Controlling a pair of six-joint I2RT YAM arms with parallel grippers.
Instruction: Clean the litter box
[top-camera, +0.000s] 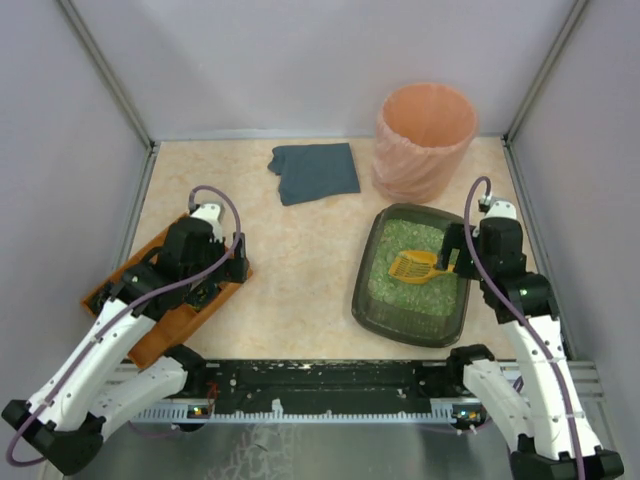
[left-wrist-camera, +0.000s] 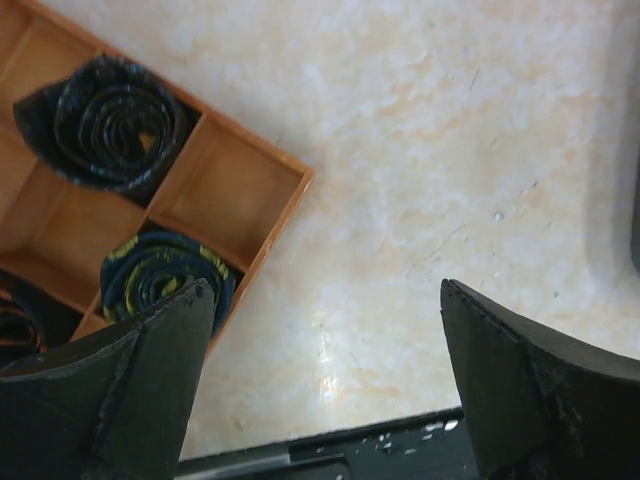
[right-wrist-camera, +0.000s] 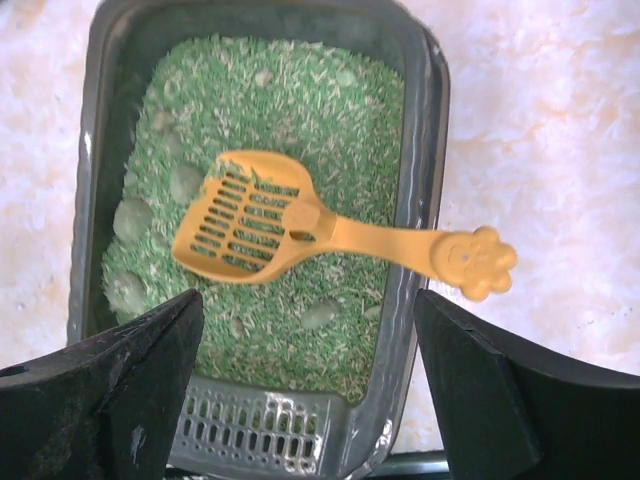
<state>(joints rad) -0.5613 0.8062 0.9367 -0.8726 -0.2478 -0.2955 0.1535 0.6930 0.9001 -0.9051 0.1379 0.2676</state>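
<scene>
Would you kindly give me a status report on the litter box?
Left hand open, empty. Right hand open over litter box. Scoop in litter, handle over rim. Nothing blocking.

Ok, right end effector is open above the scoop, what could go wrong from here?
The handle of the scoop overhangs the litter box rim, so an off-centre pinch may tip it and flick litter out. The right end effector could also strike that rim while descending.

Light: we see bright, even light over the table (top-camera: 300, 270).
Shadows: we find only soft ones beside the bin (top-camera: 425, 140).
Glare: we note a pale sheen near the table's near edge, left wrist.
Exposure: our table washes out, right wrist.
</scene>
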